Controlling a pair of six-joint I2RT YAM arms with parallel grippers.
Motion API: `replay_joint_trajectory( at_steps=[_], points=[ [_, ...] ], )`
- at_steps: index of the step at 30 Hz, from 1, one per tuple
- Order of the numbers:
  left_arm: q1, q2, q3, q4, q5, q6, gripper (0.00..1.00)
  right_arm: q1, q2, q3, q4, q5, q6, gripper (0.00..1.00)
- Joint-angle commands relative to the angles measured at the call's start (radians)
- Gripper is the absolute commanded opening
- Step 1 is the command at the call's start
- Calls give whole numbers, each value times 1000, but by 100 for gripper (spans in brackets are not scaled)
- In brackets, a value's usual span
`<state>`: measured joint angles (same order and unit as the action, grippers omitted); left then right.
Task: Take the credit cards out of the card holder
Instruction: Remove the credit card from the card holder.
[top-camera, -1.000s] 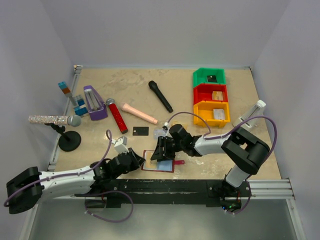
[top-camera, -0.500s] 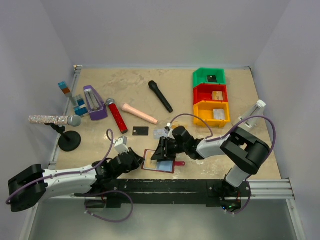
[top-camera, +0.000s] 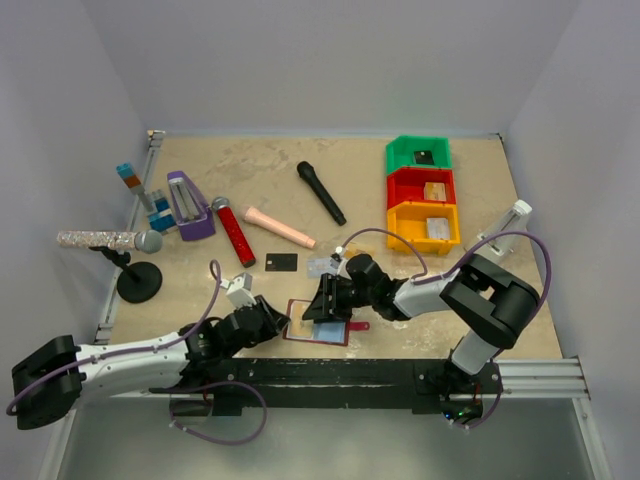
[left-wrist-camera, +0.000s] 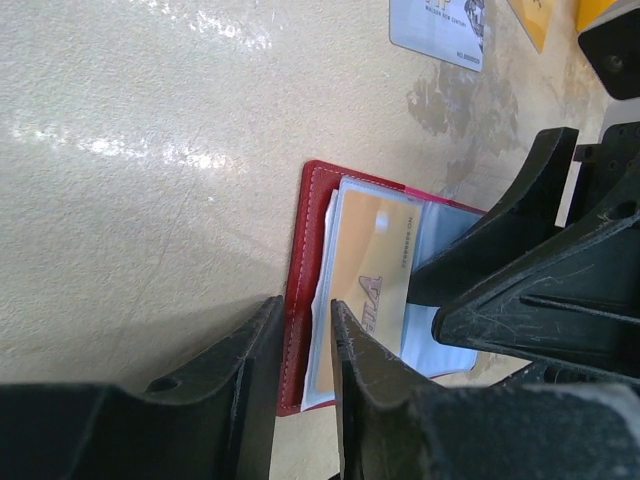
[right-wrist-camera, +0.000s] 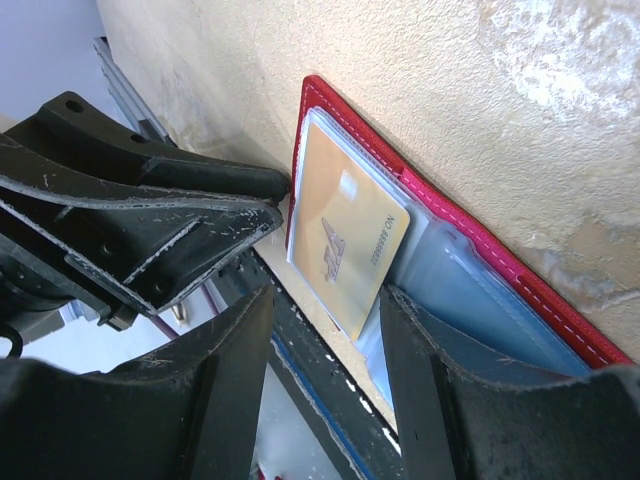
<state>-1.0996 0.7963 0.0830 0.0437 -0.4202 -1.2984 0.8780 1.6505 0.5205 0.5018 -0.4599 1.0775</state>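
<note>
Card holder: the card holder (top-camera: 318, 330) lies open and flat on the table (top-camera: 440, 300), close to the near edge. Its red tab (top-camera: 357, 325) points right.
Tan-gold card: you see the tan-gold card (left-wrist-camera: 365, 290) askew on the left-hand sleeves, just inside the holder's red border.
Loose cards: a silver-grey card (top-camera: 322, 266) and a black card (top-camera: 282, 262) lie on bare table beyond the holder, apart from it.
Edges and room: the black rail (top-camera: 330, 375) bounds the near side. Bare table lies to the holder's left, and the two grippers crowd it from both sides.
Left arm: stretched low along the near edge from your left, wrist aimed at the holder's left border.
Left gripper: the left gripper (left-wrist-camera: 305, 305) shows a narrow gap with the red border in it. You cannot tell whether the fingers pinch it.
Right arm: folded back from its base, forearm low and reaching left.
Right gripper: the right gripper (right-wrist-camera: 325, 300) stands well apart and grips nothing, with one finger lying on the pale sleeve (right-wrist-camera: 470, 300) beside the card.
</note>
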Motion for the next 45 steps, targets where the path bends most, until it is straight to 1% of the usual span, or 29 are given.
replay_joint_trajectory(
  at_steps=[1, 8, 16, 19, 20, 21, 30, 42, 45],
  points=[
    [1, -16, -14, -113, -22, 4, 30, 1, 20, -1, 29, 29, 4, 52],
    [1, 7, -11, -110, -20, 2, 29, -1, 26, 9, 26, 20, 2, 52],
    [0, 92, -2, -59, 12, 14, 13, 1, 11, -7, 75, 23, 16, 52],
    [0, 101, -5, -61, 15, 13, 9, 1, 8, -22, 112, 27, 28, 52],
    [0, 101, -5, -26, 17, 13, 8, 1, 6, -28, 130, 29, 33, 52],
    [-2, 101, -8, -24, 18, 13, 7, -1, 8, -33, 147, 32, 38, 52],
    [-8, 101, -26, -4, 26, 2, 3, -4, 32, -88, 336, 49, 101, 52],
    [-9, 115, -29, 41, 40, 14, 1, -7, 83, -103, 471, 23, 148, 52],
    [-9, 122, -28, 51, 43, 19, 1, -7, 91, -80, 449, -5, 139, 52]
  ],
)
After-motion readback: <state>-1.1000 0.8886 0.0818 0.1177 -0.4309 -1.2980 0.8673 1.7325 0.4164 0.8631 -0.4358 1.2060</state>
